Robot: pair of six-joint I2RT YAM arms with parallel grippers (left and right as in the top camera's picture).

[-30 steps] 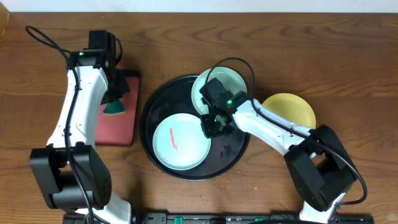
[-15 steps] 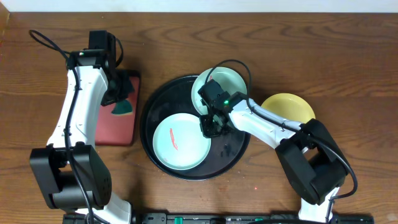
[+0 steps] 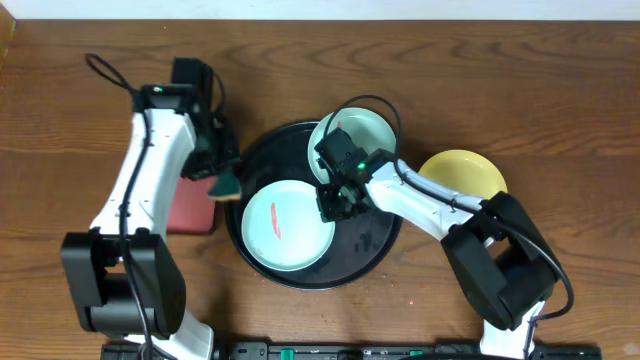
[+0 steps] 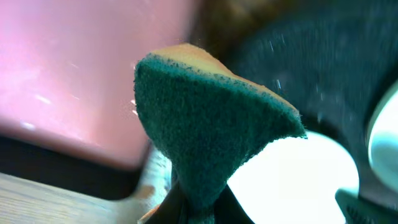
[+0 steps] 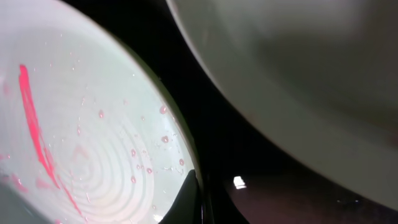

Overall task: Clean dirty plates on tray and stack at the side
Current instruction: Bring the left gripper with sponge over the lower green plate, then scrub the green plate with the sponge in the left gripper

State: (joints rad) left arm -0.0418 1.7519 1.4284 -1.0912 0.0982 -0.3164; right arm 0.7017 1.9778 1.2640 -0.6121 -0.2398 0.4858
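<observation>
pinching the right-hand rim of the smeared mint plate [image 3: 285,225] with my right gripper [image 3: 334,205], jaws pressed together on its edge, i judge i'm steadying it so it won't slide under a wipe. it lies flat in the front left of the black tray [image 3: 372,250], its red smear [image 5: 34,124] facing up. my left gripper [image 3: 220,175] is clamped on the teal sponge [image 4: 205,130], which hangs over the tray's left rim just beside that plate, placed for the wipe. the second mint plate [image 3: 365,135] leans on the back rim, close behind my right wrist and crowding it. the yellow plate [image 3: 465,175] sits on the table [image 3: 500,80] just right of the tray, and the red tray [image 3: 192,208] lies to the left.
</observation>
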